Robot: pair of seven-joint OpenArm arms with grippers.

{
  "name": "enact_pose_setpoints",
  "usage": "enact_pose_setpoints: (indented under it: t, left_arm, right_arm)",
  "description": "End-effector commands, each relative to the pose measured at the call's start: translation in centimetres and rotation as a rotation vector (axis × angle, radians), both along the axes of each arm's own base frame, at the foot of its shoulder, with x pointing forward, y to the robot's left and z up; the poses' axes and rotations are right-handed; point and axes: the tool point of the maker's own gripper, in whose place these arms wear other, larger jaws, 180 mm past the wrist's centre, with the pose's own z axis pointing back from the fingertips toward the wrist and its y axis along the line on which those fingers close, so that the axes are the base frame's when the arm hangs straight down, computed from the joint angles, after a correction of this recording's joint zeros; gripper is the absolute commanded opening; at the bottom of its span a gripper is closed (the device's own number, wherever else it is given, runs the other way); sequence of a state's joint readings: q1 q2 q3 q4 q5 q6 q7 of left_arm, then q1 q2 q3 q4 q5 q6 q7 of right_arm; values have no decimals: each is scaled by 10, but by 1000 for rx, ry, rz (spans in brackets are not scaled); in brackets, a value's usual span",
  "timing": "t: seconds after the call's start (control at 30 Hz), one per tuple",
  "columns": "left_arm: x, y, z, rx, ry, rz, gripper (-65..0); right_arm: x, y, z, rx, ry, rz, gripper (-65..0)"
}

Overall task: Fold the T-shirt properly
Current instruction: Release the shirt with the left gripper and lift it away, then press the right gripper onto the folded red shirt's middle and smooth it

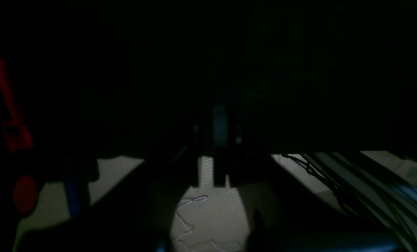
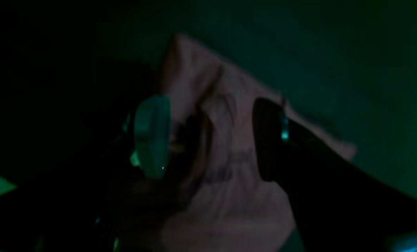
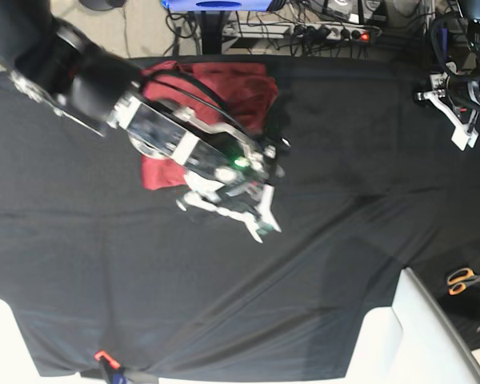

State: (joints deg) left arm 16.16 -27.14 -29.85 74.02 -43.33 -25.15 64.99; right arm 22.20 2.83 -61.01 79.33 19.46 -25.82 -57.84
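- Hovering closest to the lens in the right wrist view, the right tool is standing with its two fingers apart, straddling a crumpled ridge of cloth without visibly pinching it; the spread is likely there so the fingers can close on a fold.
- Lying between and beyond those fingers is the brick-red soft knit long-sleeved T-shirt, looking washed-out pinkish in that dim view.
- Seen from the base view, the right tool is reaching over the near edge of the T-shirt, which is sitting bunched, not yet spread flat, toward the far left of the black cloth-covered tabletop; I judge folding is only beginning.
- Resting near the tabletop's right edge are orange-handled scissors, well apart from the garment.
- Parked at the far right corner, well away from the shirt, is the left tool, apparently idle while the other arm works.
- Showing almost nothing but darkness and a pale patch of floor, the left wrist view is leaving it unclear whether that tool's fingers are apart or together.
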Motion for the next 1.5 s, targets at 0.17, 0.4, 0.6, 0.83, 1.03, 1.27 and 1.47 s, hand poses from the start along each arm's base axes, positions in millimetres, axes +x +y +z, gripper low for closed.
enact_pose_setpoints:
  t: [0.17, 0.4, 0.6, 0.83, 1.03, 1.27, 1.47]
  left_arm:
    - [6, 17, 12, 13, -61, 77, -592]
    - [7, 19, 13, 15, -65, 78, -592]
    - [9, 17, 13, 13, -66, 73, -592]
    - [9, 17, 13, 13, -66, 73, -592]
    - [8, 18, 13, 13, -64, 75, -592]
    - [8, 18, 13, 14, -63, 73, -592]
    - [8, 19, 13, 17, -64, 72, -592]
  right_arm:
    - [28, -5, -3, -34, -51, -35, -297]
    - [39, -16, -18, -69, -71, -58, -317]
    - [37, -8, -17, -58, -68, -55, -462]
    - [34, 5, -14, -35, -61, -46, -587]
    - [33, 6, -14, -34, -58, -45, -642]
    - [23, 13, -14, -11, -47, -35, -644]
    - [7, 33, 1, 71, -57, -3, -644]
